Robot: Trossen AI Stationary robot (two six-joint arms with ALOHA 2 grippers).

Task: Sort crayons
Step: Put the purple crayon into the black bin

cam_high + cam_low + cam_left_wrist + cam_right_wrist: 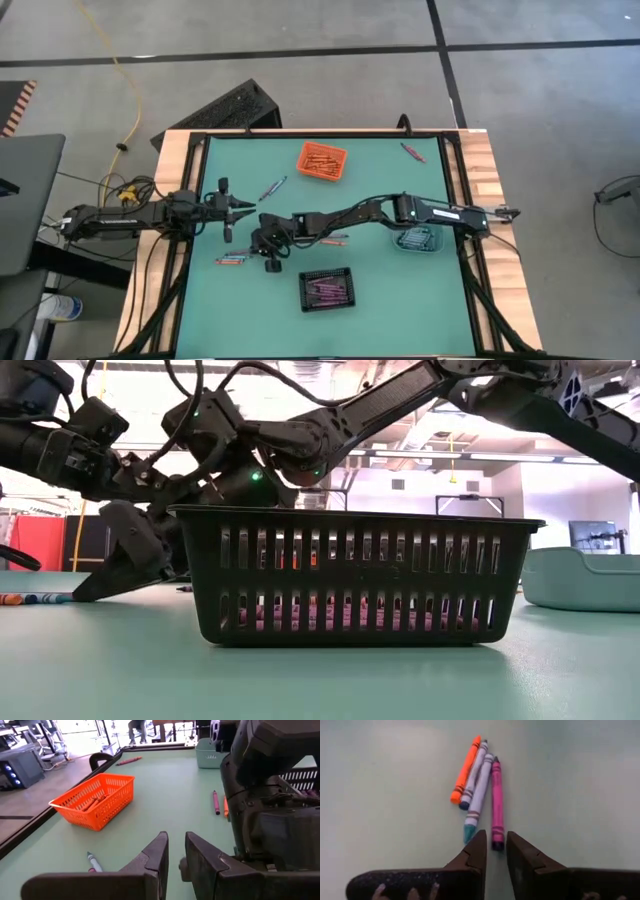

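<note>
A: Where are the crayons (479,790)?
B: Four lie bunched on the bench toward its left edge, right below the right gripper (494,851), whose fingers stand narrow and hold nothing.
A: So which step?
B: Lining up a pick, I'd say. The pink crayon (496,802) is nearest; next comes lowering and closing.
A: The left gripper (175,857)?
B: Narrow, empty, waiting nearby.

I'm losing the black bin's (356,575) contents behind its slats | right arm (270,795) is blocking my left-wrist view | teal bin (585,578) is running off-frame.
</note>
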